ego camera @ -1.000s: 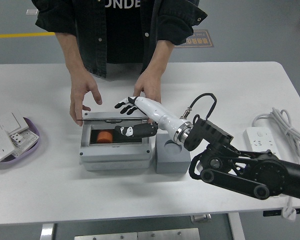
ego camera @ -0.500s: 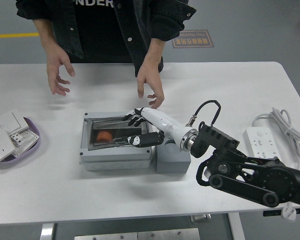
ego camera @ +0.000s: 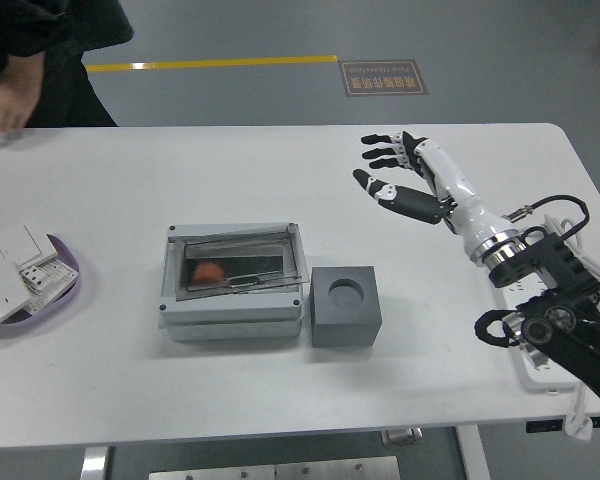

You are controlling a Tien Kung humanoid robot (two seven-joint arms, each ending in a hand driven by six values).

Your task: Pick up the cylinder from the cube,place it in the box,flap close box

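Observation:
The grey box (ego camera: 233,300) sits left of centre on the white table (ego camera: 280,180). Its clear lid (ego camera: 238,268) lies flat over the opening. The orange cylinder (ego camera: 207,271) shows through the lid, inside the box at its left. The grey cube (ego camera: 345,306) stands right of the box, its round socket empty. My right hand (ego camera: 388,170) is raised over the far right part of the table, well away from the box, with its fingers spread and holding nothing. My left arm is out of view.
A purple tray (ego camera: 64,272) with white wall sockets (ego camera: 10,268) lies at the left edge. A white power strip (ego camera: 525,315) and cable (ego camera: 578,213) lie at the right edge. A person (ego camera: 20,55) stands at the far left corner, hand off the table.
My right hand has left the box and swung up and right to the far right of the table. The lid now lies flat. The person has stepped away to the far left.

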